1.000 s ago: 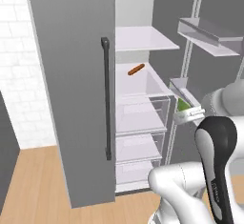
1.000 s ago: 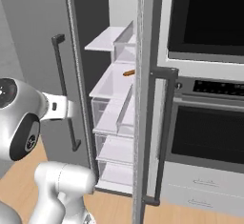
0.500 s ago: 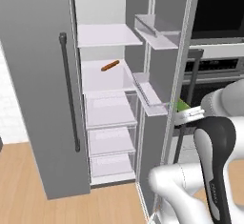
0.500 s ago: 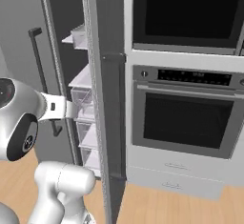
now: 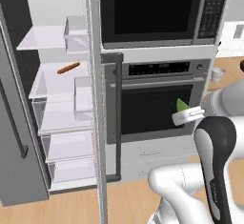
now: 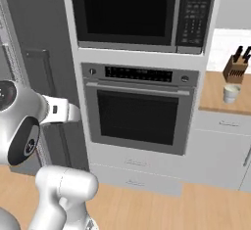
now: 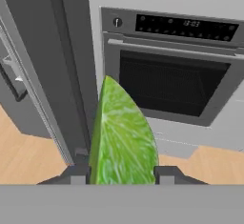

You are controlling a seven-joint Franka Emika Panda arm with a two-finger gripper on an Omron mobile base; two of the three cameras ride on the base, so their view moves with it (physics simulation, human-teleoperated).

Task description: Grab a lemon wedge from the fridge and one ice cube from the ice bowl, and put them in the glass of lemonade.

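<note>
Gripper [image 7: 122, 174] pinching the lemon wedge [image 7: 123, 137] between its two fingers, the wedge standing upright with its pointed tip up and its cut face toward the hand camera. From the left base camera the wedge [image 5: 181, 106] shows as a small green tip above the white hand, which is held level at mid-height before the oven [image 5: 155, 104]. Arm folded: forearm extended forward from a raised elbow, with the white base links bunched below. Oven door closed, microwave [image 5: 157, 11] above it. Fridge [image 5: 57, 99] to the left, door open, white shelves exposed, an orange stick [image 5: 68, 68] lying on one shelf. Glass [image 6: 231, 94] on the wooden counter [image 6: 215, 97] to the right, just in front of the knife block [image 6: 237, 67], well apart from the gripper.
</note>
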